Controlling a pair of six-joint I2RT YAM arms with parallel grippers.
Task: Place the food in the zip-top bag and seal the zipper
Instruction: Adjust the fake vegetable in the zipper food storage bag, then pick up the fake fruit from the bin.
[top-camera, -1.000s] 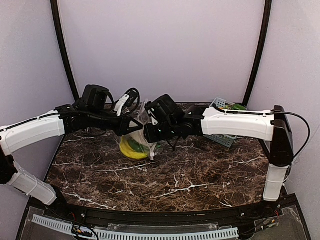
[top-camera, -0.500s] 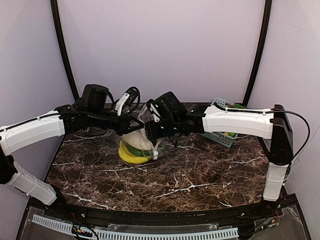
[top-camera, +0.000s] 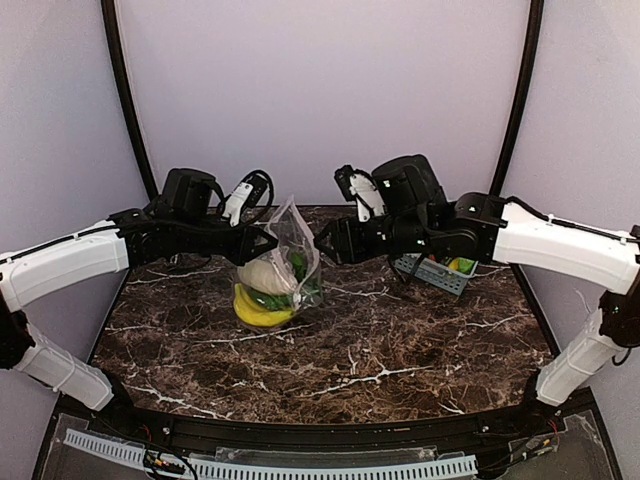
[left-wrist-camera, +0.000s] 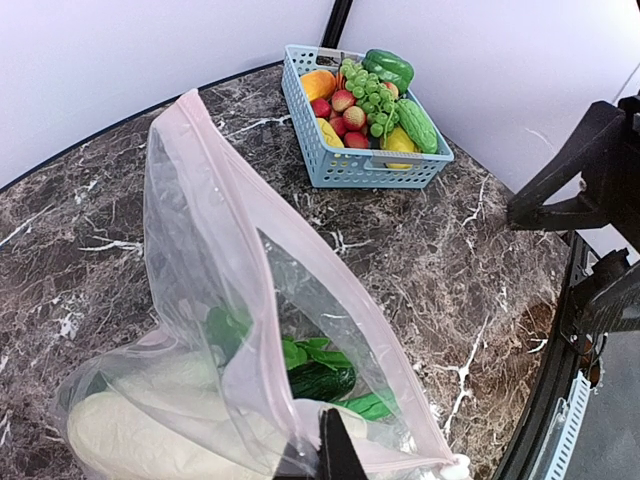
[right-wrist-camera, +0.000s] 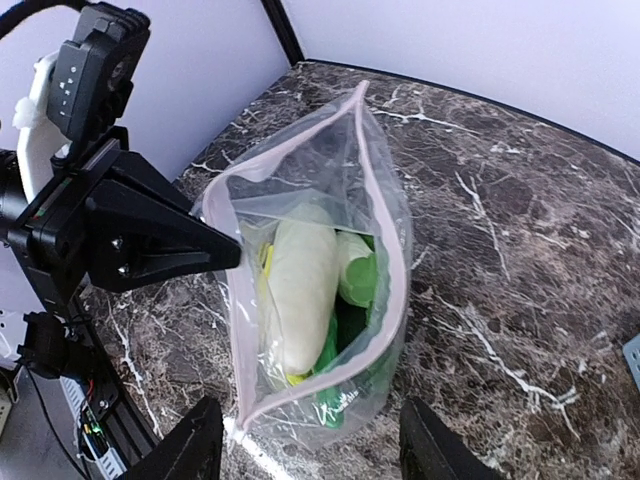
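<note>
Left claw (top-camera: 268, 243) pinches the zip-top bag (top-camera: 288, 250) at its mouth corner, propping it on the surface (top-camera: 400, 350). Right claw (top-camera: 322, 243) gapes wide, empty. Banana bunch (top-camera: 255, 310), white vegetable (right-wrist-camera: 300, 290) and greens are bagged. The zipper (right-wrist-camera: 358, 105) is unsealed, and the basket (left-wrist-camera: 350, 165) holds more produce.

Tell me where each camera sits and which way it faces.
Top external: above, behind the bases, facing down the table; both arms show.
Left wrist: on the left arm, facing past the zip-top bag to the blue basket; both own fingertips show.
Right wrist: looking down into the bag; own fingers and left pincer show.
All three share the bag.
</note>
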